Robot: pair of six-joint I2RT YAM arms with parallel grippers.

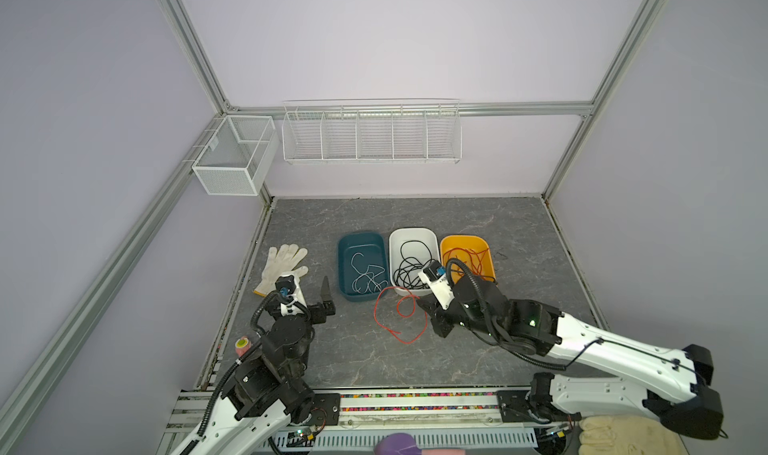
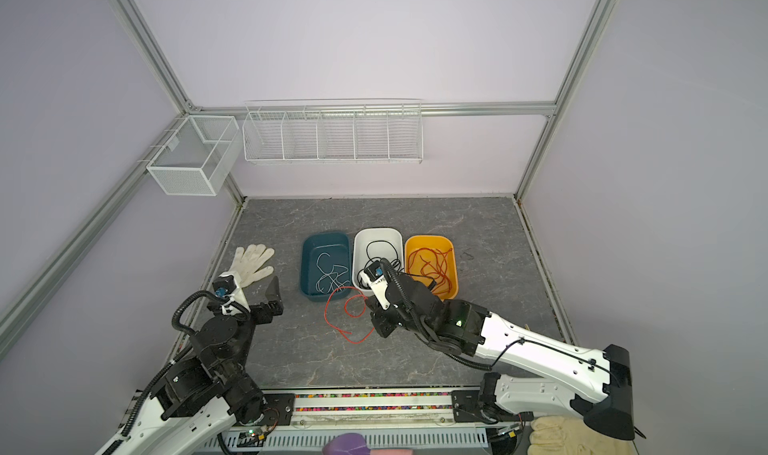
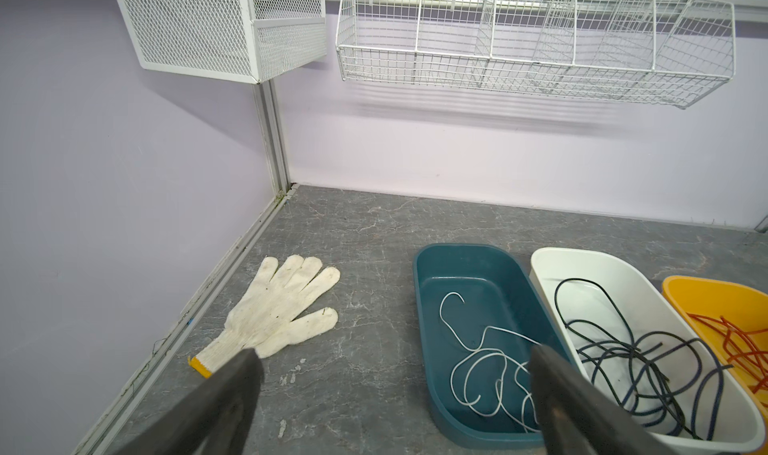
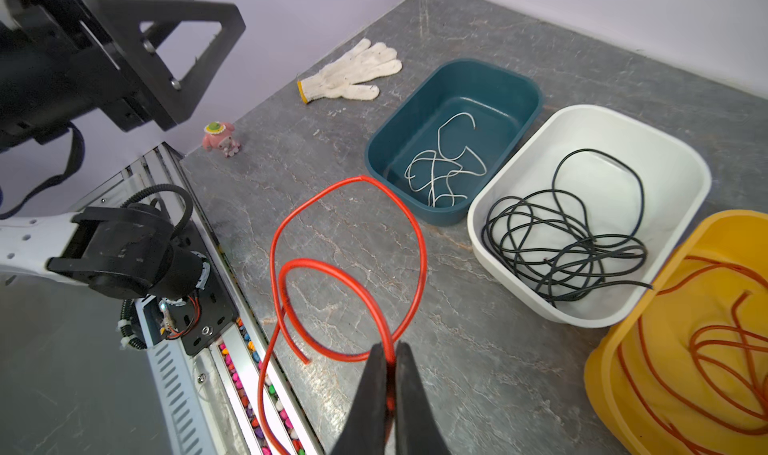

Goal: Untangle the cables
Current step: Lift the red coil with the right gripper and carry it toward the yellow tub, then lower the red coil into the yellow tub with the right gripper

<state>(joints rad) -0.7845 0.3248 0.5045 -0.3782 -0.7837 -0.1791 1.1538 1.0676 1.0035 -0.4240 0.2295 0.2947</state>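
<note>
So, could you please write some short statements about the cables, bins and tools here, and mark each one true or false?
1. The right tool is shut on a red cable that is outside the bins. True.
2. The left tool holds the glove. False: it is open and empty, and the glove lies flat on the table.
3. The white cable lies in the teal bin. True.
4. The black cables lie in the yellow bin. False: they lie in the white bin.
</note>
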